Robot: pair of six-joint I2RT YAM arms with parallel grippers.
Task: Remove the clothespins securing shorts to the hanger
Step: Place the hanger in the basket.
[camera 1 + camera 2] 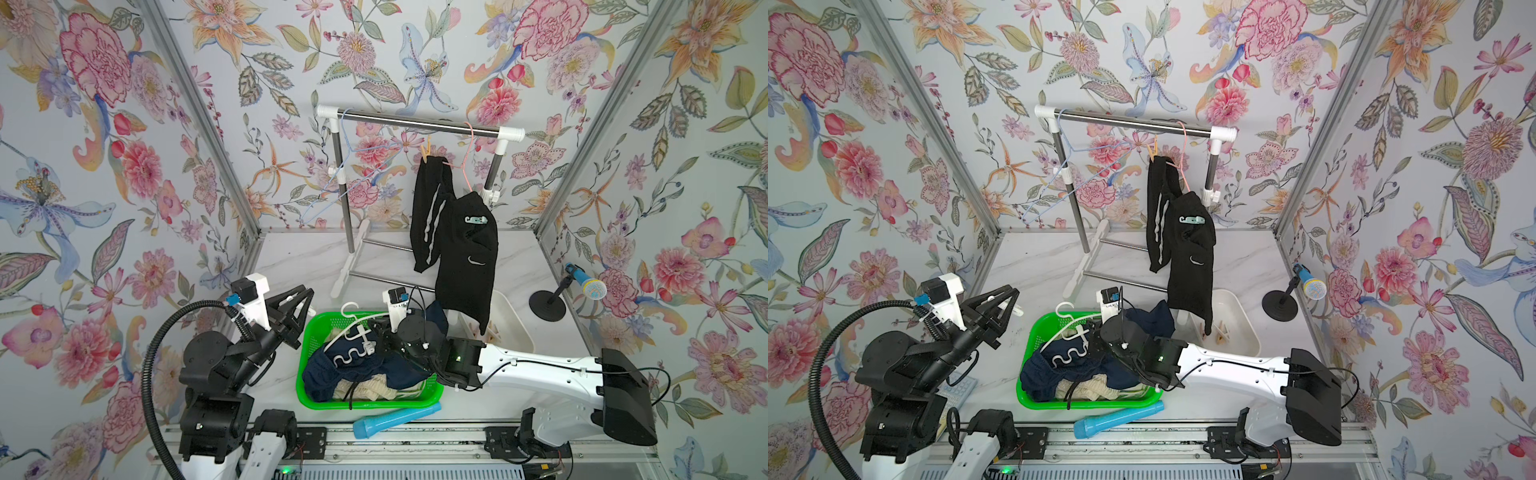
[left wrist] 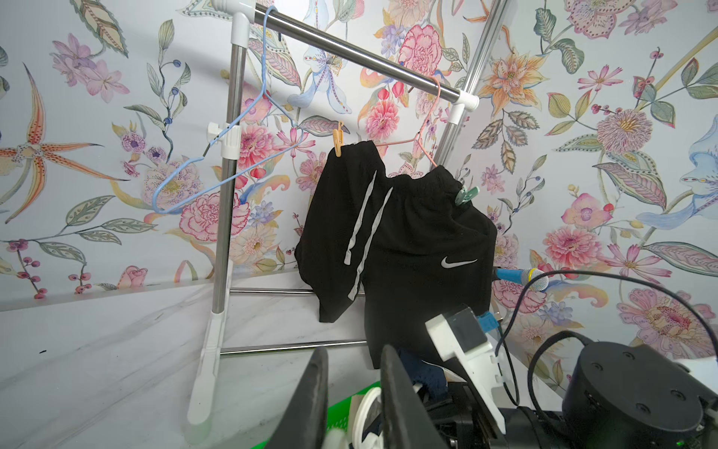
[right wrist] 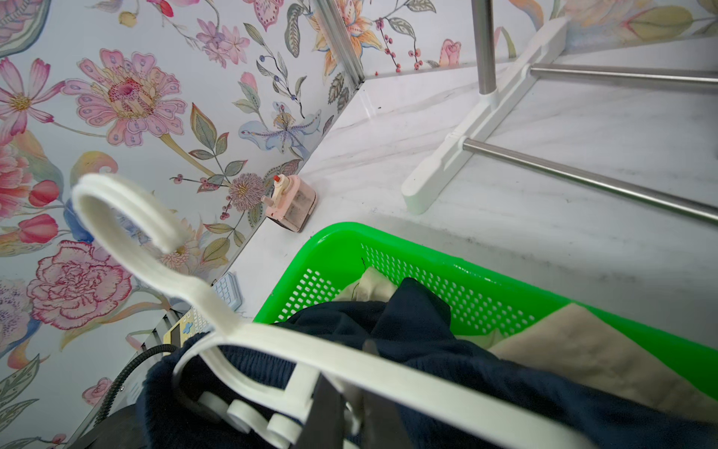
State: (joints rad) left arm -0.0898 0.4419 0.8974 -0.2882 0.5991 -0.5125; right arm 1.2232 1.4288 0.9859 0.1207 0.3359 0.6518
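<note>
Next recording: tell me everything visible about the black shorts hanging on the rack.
The black shorts, soft knit-looking fabric with two pale drawstrings and a small white swoosh logo, hang bunched and lopsided from a pink wire hanger on the rack's steel bar. A tan wooden clothespin pins one waistband corner; a pale teal clip grips the other.

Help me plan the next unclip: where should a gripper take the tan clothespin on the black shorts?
Probably its upper tails: the tan clothespin stands upright, tails free above the black shorts, mouth biting fabric. Come from the front, squeezing them together.
</note>
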